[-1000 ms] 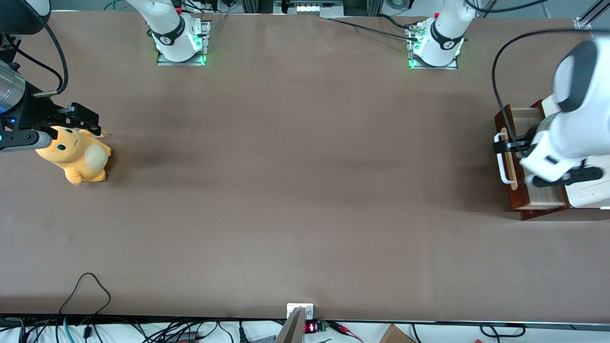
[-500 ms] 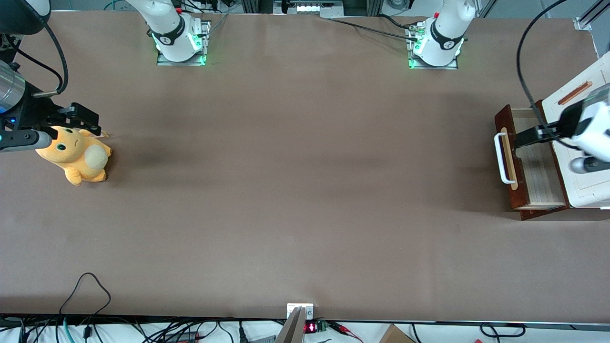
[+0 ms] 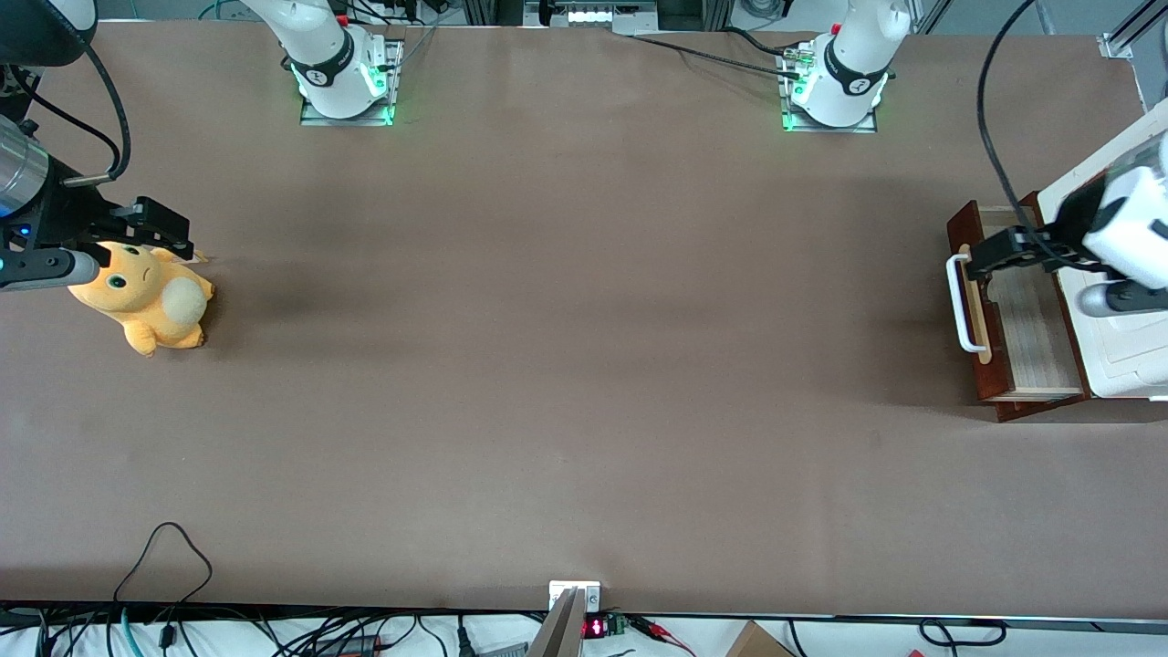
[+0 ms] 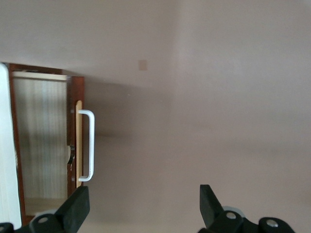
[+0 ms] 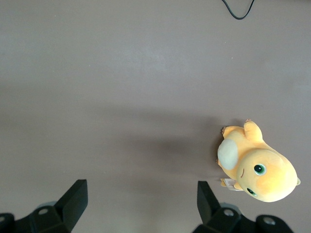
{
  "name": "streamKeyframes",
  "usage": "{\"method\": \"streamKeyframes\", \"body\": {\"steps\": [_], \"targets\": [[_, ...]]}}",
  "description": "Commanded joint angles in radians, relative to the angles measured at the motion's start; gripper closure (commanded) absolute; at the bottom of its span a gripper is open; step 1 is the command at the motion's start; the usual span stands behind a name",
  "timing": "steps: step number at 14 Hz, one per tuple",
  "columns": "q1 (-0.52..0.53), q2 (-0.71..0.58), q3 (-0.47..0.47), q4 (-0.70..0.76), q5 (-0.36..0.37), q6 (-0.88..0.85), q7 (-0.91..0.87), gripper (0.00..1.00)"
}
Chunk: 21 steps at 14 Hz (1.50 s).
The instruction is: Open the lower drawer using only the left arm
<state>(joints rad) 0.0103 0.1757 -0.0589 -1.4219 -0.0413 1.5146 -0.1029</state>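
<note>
The lower drawer (image 3: 1027,338) stands pulled out of its cabinet at the working arm's end of the table, pale wood showing inside. Its white loop handle (image 3: 958,306) sits on a pale strip across the reddish-brown front. The left arm (image 3: 1127,228) hangs over the cabinet. Its gripper (image 3: 984,258) hovers above the drawer's front edge, just inside the handle, touching nothing. In the left wrist view the drawer (image 4: 41,145) and handle (image 4: 90,145) lie below the gripper (image 4: 143,208), which is open, with bare table between its black fingertips (image 4: 75,206).
A white moulded panel (image 3: 1127,356) tops the cabinet. An orange plush toy (image 3: 146,297) lies at the parked arm's end of the table, also in the right wrist view (image 5: 257,167). Two arm bases (image 3: 347,82) (image 3: 835,87) stand at the edge farthest from the front camera.
One second ago the gripper was lower, above the drawer's front. It has risen and pulled back over the drawer, then edged toward the handle again. The drawer has stayed where it was.
</note>
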Motion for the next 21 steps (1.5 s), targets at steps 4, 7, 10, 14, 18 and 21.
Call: {"method": "streamKeyframes", "body": {"steps": [4,7,10,14,18,21], "targets": [[0.057,-0.045,-0.029,-0.071,-0.011,0.044,0.092,0.00],[0.057,-0.126,-0.033,-0.232,-0.005,0.172,0.089,0.00],[0.053,-0.165,-0.033,-0.260,0.000,0.158,0.100,0.00],[0.051,-0.154,-0.033,-0.177,0.000,0.090,0.092,0.00],[0.053,-0.136,-0.032,-0.155,0.000,0.073,0.092,0.00],[0.053,-0.133,-0.030,-0.146,-0.002,0.072,0.091,0.00]]}}
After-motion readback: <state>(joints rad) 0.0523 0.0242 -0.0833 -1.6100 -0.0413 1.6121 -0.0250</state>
